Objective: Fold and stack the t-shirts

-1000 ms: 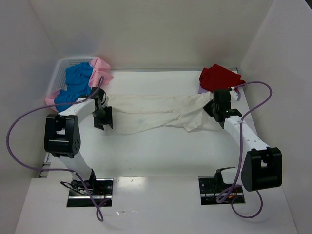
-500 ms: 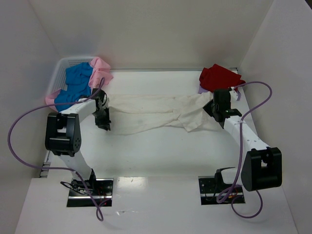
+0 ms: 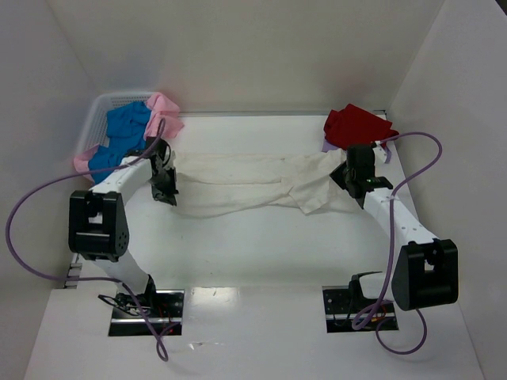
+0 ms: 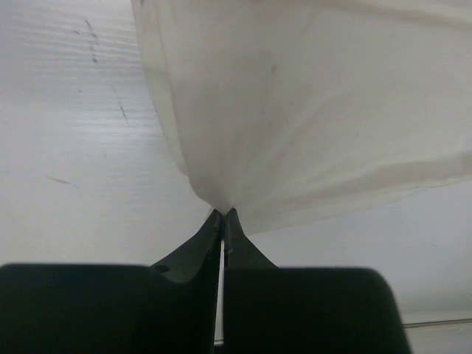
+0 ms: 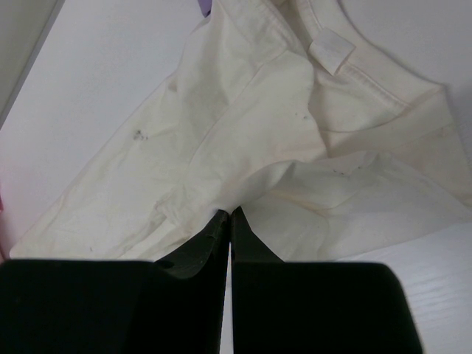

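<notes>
The cream-white t-shirt point(image 3: 245, 184) lies stretched across the middle of the table, faintly stained. At its left edge my left gripper point(image 3: 168, 188) is shut on a pinch of the cloth; in the left wrist view the cream-white t-shirt point(image 4: 310, 110) fans out taut from the closed tips point(image 4: 223, 214). My right gripper point(image 3: 351, 179) is shut on the shirt's right end, near the collar and label point(image 5: 330, 51), with folds bunched at the tips point(image 5: 229, 214). A red t-shirt point(image 3: 356, 125) lies at the back right on a lavender one point(image 3: 328, 146). Blue point(image 3: 125, 136) and pink point(image 3: 165, 112) t-shirts fill the basket.
The white mesh basket point(image 3: 97, 112) stands at the back left, close behind the left arm. White walls close in the table at the back and on both sides. Purple cables point(image 3: 420, 142) loop beside each arm.
My left gripper has shut on the cream-white shirt's left edge and moved slightly up with it. The right gripper has held still.
</notes>
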